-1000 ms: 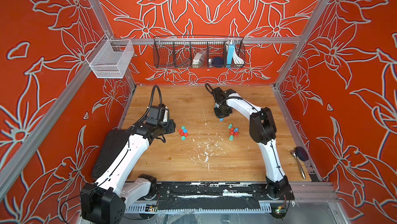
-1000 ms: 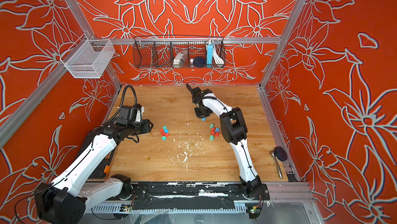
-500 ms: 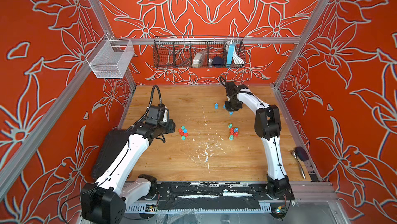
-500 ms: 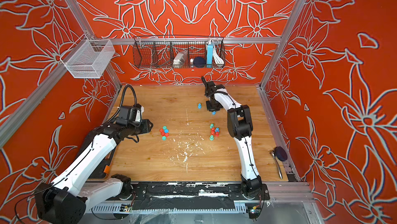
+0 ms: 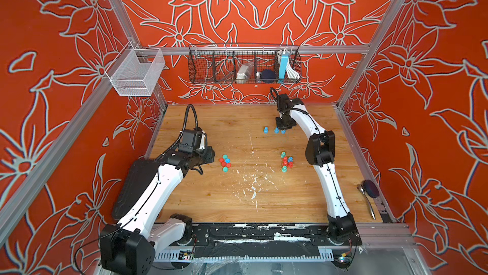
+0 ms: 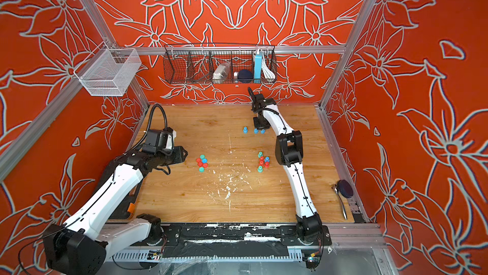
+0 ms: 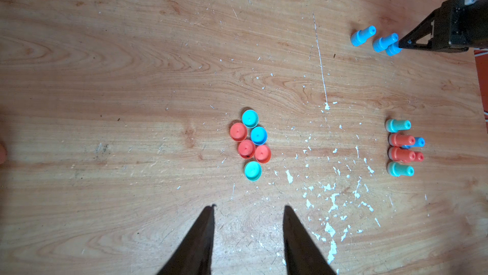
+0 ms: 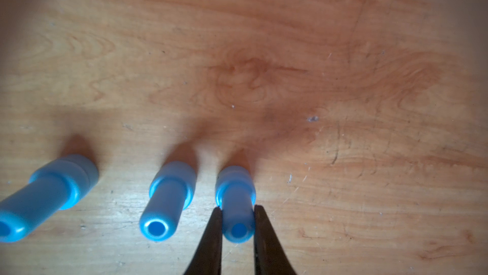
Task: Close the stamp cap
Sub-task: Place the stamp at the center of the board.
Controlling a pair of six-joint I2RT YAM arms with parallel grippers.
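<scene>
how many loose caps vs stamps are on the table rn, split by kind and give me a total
loose caps: 6
clustered stamps: 6
far-row blue stamps: 3
total: 15
</scene>
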